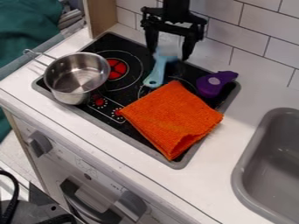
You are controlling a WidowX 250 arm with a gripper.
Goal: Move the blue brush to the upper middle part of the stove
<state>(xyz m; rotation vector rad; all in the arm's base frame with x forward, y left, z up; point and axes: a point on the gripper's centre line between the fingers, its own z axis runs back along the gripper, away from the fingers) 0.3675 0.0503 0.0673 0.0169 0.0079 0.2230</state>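
From here I see the tool [170, 54] with its fingers apart, the head of the blue brush [156, 72] between them and its handle slanting away toward the orange cloth [172, 116]. Whether they touch it I can't tell; the next move probably hinges on closing across that head.

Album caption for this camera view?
Robot gripper straddles a blue brush over a stove with a pot and orange cloth.
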